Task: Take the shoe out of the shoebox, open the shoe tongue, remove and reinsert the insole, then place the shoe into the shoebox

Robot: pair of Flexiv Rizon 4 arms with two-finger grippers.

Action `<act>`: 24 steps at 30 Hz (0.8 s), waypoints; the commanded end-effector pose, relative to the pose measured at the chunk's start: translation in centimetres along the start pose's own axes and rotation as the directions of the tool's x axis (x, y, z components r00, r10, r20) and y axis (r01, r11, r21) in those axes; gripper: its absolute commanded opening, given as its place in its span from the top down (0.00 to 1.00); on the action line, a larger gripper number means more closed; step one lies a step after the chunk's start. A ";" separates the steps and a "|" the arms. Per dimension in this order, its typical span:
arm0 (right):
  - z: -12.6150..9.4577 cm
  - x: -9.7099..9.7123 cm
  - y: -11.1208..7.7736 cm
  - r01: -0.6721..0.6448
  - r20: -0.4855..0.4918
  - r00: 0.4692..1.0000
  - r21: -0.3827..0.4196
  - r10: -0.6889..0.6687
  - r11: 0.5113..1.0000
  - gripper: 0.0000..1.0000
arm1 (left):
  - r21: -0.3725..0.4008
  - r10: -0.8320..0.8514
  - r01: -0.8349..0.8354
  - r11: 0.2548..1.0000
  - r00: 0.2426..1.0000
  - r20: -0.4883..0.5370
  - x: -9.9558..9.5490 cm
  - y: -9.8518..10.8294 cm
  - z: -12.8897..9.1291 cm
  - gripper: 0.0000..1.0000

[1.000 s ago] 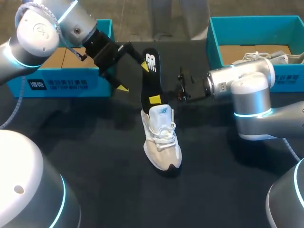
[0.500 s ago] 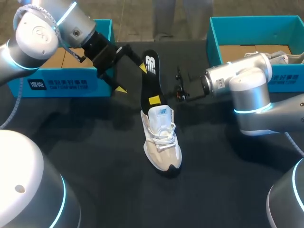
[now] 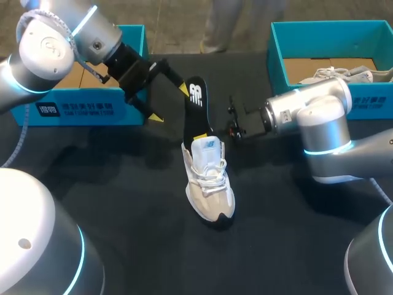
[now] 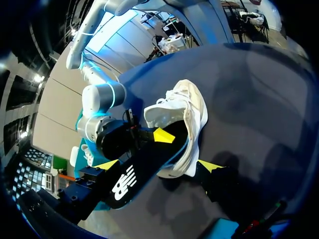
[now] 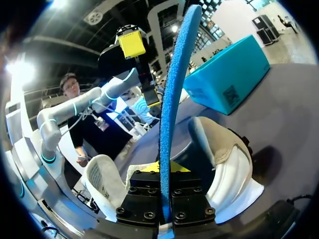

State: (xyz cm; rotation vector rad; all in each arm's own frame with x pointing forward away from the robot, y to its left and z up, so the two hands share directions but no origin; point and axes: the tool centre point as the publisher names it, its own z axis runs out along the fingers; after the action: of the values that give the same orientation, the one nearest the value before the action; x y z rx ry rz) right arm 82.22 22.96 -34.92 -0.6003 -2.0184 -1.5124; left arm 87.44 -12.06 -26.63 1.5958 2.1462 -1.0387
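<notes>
- Shoe (image 3: 209,184) is out on the table (image 3: 123,203), tongue seemingly open.
- Insole (image 3: 196,104) stands heel-high, its toe end in the shoe, and the right gripper (image 3: 202,129) pinches it low down.
- Left gripper (image 3: 170,102) is spread wide beside the insole's top.
- To do: seat the insole, then box the shoe.

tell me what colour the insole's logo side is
Black with a white logo; insole clearest in head view.

Robotics lab: dark worktable (image 3: 141,203), twin arms (image 3: 55,49)

The insole (image 3: 195,106) dips unseen into the shoe (image 3: 209,184).
</notes>
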 end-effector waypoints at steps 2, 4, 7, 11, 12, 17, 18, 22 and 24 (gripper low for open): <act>0.3 0.4 -0.3 -0.007 0.008 1.000 0.006 0.007 1.000 1.00 | 0.008 0.001 -0.001 1.000 1.000 0.001 0.0 0.1 0.1 0.00; 0.2 0.7 0.0 0.002 0.012 1.000 0.008 -0.002 1.000 0.95 | 0.011 0.001 -0.001 1.000 1.000 0.001 0.0 0.2 0.1 0.00; 0.2 0.9 0.6 0.018 0.018 1.000 0.015 -0.018 1.000 0.65 | 0.015 0.004 -0.004 1.000 1.000 0.001 -0.1 0.2 0.2 0.00; 0.1 1.2 1.5 0.035 0.027 0.999 0.026 -0.035 0.999 0.66 | 0.016 0.010 -0.010 1.000 1.000 0.006 -0.1 0.2 0.2 0.00; 0.0 1.3 1.9 0.040 0.028 0.999 0.031 -0.041 0.999 0.66 | 0.016 0.011 -0.011 1.000 1.000 0.008 -0.1 0.2 0.2 0.00; -0.1 1.2 2.8 0.056 0.029 0.998 0.042 -0.058 0.998 0.69 | 0.022 0.015 -0.016 1.000 1.000 0.011 -0.1 0.2 0.2 0.00; -0.1 1.2 3.1 0.060 0.028 0.998 0.045 -0.061 0.997 0.70 | 0.023 0.015 -0.016 1.000 1.000 0.011 -0.1 0.2 0.2 0.00; 0.1 0.6 3.8 0.058 0.001 0.998 0.081 -0.059 0.995 0.78 | 0.025 0.013 -0.013 1.000 1.000 0.012 0.0 0.2 0.1 0.00; 0.3 0.4 3.9 0.050 -0.007 0.999 0.104 -0.050 0.993 0.91 | 0.027 0.012 -0.012 1.000 1.000 0.011 0.0 0.2 0.2 0.00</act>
State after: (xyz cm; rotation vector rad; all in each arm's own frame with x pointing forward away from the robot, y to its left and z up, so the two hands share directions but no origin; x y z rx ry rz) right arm 83.16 23.87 -31.75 -0.5357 -2.1007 -1.4754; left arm 87.49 -12.15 -26.80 1.6056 2.1215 -1.0725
